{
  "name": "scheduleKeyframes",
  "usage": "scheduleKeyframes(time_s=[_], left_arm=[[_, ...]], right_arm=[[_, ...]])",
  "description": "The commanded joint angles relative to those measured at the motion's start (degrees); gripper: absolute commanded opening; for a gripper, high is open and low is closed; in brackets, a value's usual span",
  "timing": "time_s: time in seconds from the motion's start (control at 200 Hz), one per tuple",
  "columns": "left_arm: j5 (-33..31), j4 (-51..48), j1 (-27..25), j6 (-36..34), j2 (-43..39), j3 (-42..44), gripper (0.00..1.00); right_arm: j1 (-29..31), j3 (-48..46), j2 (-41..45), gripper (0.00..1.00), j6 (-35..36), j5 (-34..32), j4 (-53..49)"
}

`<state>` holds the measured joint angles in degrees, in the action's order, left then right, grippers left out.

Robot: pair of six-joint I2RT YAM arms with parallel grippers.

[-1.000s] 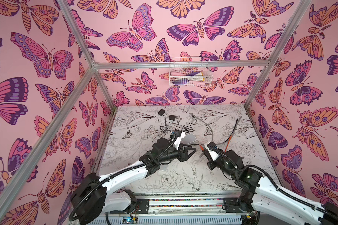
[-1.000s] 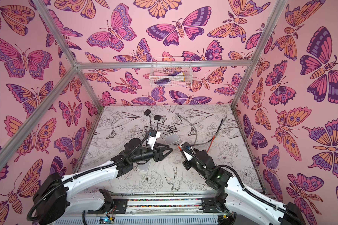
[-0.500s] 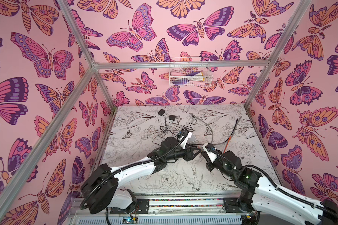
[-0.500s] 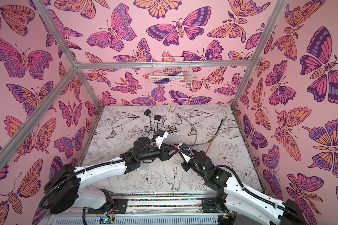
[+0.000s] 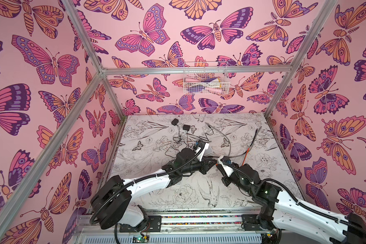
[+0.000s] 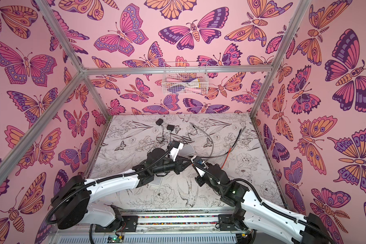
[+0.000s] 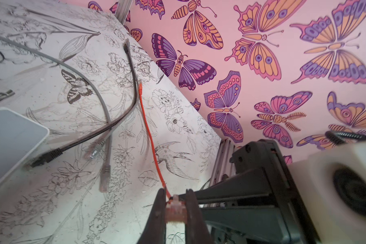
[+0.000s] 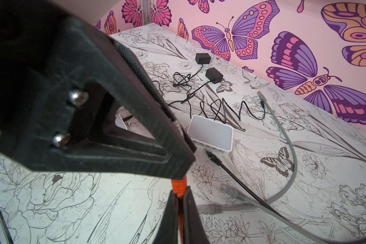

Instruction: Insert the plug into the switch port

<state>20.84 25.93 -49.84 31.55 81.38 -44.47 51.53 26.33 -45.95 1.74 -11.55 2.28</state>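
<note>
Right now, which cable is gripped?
The orange cable: left jaws clamp its clear plug, right jaws pinch its cord. Grey cables and the black cable lie ungripped.

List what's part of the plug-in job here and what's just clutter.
In the job: left gripper, shut on the clear plug; right gripper, pinching its orange cable; white switch.
Lying about: two gray cables; black cable by the switch; two black adapters; wire basket on the back wall.
</note>
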Motion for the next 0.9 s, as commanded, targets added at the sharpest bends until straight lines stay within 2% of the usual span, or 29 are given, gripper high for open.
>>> scheduleKeyframes(time_s=[0.0, 0.045, 0.07, 0.16, 0.331, 0.481, 0.531, 0.596, 0.736, 0.897], left_arm=[[0.8, 1.4, -0.3, -1.3, -0.1, -0.4, 0.01], [0.7, 1.0, -0.3, -2.2, -0.6, -0.1, 0.00], [0.7, 0.6, -0.3, -2.7, -1.0, 0.1, 0.00], [1.7, -0.4, 0.5, -5.5, -3.2, 1.7, 0.00], [5.0, 0.8, 4.1, -8.3, -10.9, 7.3, 0.00], [10.8, 1.6, 4.8, -13.3, -15.9, 10.7, 0.00], [13.0, 3.3, 5.1, -14.8, -17.1, 12.2, 0.00], [15.6, 4.5, 5.8, -15.4, -18.4, 13.8, 0.00], [20.6, 6.9, 7.3, -15.0, -21.4, 15.8, 0.00], [23.5, 7.4, 8.0, -14.9, -23.6, 16.8, 0.00]], right_arm=[[0.4, 2.6, 0.7, 0.00, -0.2, -0.3, -0.7], [0.4, 2.7, 1.1, 0.00, -0.3, 0.5, -1.3], [0.5, 3.0, 1.5, 0.04, -0.4, 1.4, -2.0], [0.4, 5.3, 3.4, 0.28, -1.1, 5.9, -7.5], [0.4, 11.5, 5.3, 0.39, -1.1, 13.7, -17.6], [0.4, 16.7, 3.0, 0.40, 0.3, 21.3, -23.0], [0.4, 18.2, 1.7, 0.46, 0.8, 24.7, -24.5], [0.4, 20.3, 0.0, 0.47, 1.7, 28.1, -26.9], [0.4, 22.3, -2.2, 0.47, 2.7, 31.7, -27.9], [0.3, 23.8, -3.2, 0.45, 3.8, 35.2, -28.2]])
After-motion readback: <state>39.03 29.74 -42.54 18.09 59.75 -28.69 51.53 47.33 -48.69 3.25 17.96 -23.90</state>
